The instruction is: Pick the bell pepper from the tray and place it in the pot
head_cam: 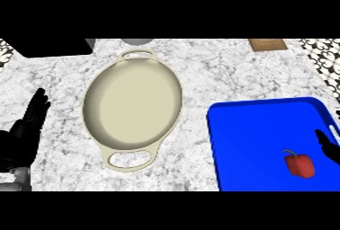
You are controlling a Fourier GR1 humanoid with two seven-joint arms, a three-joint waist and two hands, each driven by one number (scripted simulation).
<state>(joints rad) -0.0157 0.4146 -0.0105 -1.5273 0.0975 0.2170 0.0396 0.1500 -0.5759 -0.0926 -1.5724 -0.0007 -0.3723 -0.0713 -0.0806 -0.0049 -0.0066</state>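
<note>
Red bell pepper [301, 165] lies on the blue tray [266, 134]; the right hand [328, 146], apparently straight-fingered and empty, should curl around its body, avoiding the stem.

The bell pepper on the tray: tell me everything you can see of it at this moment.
The bell pepper is red and glossy, with a short dark green stem pointing up and left in the head view. It lies on its side on the floor of the blue tray, toward the tray's near right part, well apart from the cream pot. Nothing touches it but the tray. The right hand shows at the view's right edge, just beside the pepper, not in contact with it.
</note>
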